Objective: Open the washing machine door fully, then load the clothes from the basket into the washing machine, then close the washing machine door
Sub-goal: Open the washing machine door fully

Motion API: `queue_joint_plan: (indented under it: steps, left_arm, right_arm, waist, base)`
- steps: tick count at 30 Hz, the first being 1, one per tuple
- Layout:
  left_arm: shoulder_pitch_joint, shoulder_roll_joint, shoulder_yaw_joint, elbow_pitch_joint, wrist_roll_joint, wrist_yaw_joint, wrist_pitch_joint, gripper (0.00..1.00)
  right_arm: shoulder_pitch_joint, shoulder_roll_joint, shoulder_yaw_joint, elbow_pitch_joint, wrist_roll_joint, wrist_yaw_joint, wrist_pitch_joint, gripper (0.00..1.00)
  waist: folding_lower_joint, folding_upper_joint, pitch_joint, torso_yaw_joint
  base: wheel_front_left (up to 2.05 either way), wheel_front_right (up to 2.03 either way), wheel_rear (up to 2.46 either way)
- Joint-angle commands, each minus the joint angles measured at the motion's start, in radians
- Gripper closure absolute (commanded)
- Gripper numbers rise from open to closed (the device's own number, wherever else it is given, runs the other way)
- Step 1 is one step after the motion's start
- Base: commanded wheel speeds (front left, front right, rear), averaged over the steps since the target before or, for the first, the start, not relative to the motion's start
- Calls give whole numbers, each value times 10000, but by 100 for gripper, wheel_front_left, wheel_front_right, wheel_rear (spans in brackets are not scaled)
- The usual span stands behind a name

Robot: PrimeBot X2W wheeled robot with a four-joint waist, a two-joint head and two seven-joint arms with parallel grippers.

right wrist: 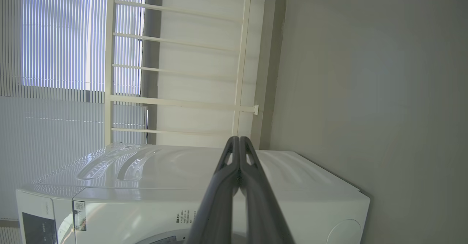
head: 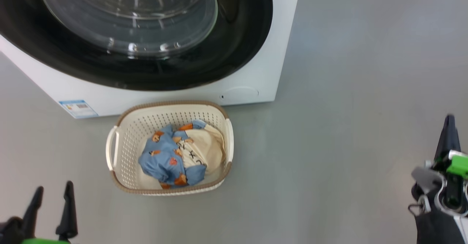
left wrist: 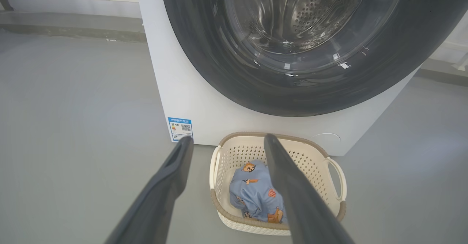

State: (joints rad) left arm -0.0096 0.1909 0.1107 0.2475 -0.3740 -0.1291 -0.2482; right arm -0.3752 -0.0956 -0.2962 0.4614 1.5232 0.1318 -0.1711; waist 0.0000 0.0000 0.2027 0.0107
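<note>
Smooth matte grey floor (head: pixel 347 127) across right and bottom of head view. Upper left: big boxy white washing machine (head: pixel 263 79) with glossy panels. Its round washing machine door (head: pixel 241 43) has a wide glossy black rim around bulging clear glass and sits flush on the front; perforated steel drum (left wrist: pixel 314 14) visible through it. Centre-left on floor, just below machine: the basket (head: pixel 172 104), cream perforated plastic, rounded rectangle, brown woven-look rim. Crumpled inside it, the clothes (head: pixel 164 160): light blue bear-print fabric over cream garment. Lower left, left claw (head: pixel 53 187) released, fingers spread, empty. Lower right, right claw (head: pixel 449 121) clenched, holding nothing. Small blue label sticker (head: pixel 78 108) on machine's lower corner.
</note>
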Motion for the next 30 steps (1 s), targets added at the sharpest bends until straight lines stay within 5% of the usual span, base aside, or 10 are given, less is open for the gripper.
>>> queue_joint_plan:
  steps: [1,30]
  left_arm:
    - [-480,391,351,-237,-64,-16,-136,0]
    - [-1322,1071,-419,-525,-547,-16,-136,0]
  right_arm:
    - [-432,-156,362,-230,134,-11,129,100]
    - [-4129,-1169,2652,-1186,-220,-11,995,100]
  waist:
    - [0,0,387,-14]
    - [0,0,2898,372]
  base:
    - [0,0,0]
    - [0,0,0]
